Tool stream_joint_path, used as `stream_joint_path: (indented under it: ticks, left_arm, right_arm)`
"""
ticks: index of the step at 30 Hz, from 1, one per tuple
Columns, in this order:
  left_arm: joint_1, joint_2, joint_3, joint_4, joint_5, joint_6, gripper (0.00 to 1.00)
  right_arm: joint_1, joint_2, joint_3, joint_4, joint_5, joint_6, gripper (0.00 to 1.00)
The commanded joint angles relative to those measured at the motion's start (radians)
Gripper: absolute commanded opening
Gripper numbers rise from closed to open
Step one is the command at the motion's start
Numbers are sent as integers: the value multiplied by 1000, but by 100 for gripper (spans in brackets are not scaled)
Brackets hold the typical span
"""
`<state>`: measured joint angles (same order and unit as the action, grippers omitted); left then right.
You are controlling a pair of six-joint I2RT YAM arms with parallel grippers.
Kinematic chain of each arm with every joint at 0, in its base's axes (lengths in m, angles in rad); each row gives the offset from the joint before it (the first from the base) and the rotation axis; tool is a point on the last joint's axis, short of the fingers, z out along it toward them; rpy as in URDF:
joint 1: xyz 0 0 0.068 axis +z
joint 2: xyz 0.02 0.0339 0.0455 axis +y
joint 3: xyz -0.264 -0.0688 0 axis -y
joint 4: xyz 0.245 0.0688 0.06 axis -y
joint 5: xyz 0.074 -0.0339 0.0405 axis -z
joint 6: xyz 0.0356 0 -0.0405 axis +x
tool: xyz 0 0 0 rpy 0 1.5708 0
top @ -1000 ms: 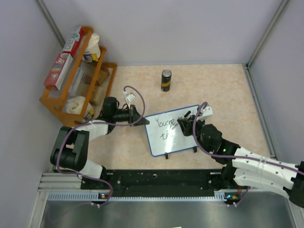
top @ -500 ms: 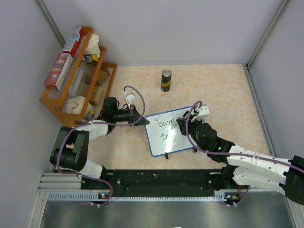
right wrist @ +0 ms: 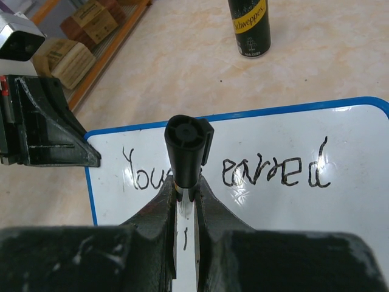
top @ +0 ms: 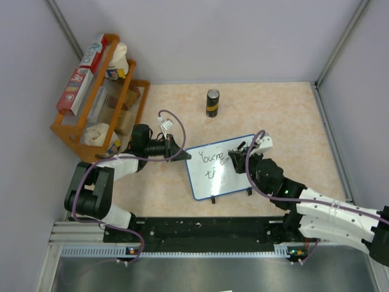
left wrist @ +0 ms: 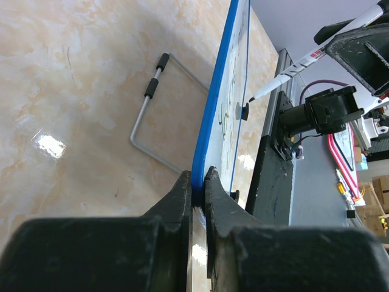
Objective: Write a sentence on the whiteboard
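The whiteboard (top: 203,182), white with a blue rim, stands tilted on the table in front of the arms. The sentence (top: 214,160) reads "You've earned" on its top line, with a few strokes started below it. My left gripper (top: 183,155) is shut on the board's left blue rim (left wrist: 214,109). My right gripper (top: 239,159) is shut on a black-capped marker (right wrist: 185,149), held upright with its tip on the board (right wrist: 285,213) at the second line. The marker's white barrel shows in the left wrist view (left wrist: 299,63). The words "earned" (right wrist: 276,173) lie to the marker's right.
A black drink can (top: 212,103) stands behind the board; it also shows in the right wrist view (right wrist: 249,27). A wooden rack (top: 100,97) with boxes and bags fills the far left. The board's wire foot (left wrist: 152,115) rests on the table. Walls enclose three sides.
My right gripper with the marker shifted slightly left, then back right over the second line. The left gripper and the board have not moved.
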<state>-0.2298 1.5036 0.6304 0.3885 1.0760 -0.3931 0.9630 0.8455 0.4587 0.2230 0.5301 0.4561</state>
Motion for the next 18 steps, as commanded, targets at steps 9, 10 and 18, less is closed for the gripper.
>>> stream_joint_path:
  ticks: [9, 10, 18]
  left_arm:
    - [-19, 38, -20, -68, -116, 123, 0]
    - [-19, 40, -20, -68, -116, 123, 0]
    - [-19, 38, -20, -69, -116, 125, 0]
  right_arm:
    - [-10, -25, -40, -24, 8, 24, 0]
    - [-10, -20, -40, -22, 13, 26, 0]
    - [-10, 3, -41, 7, 15, 30, 0]
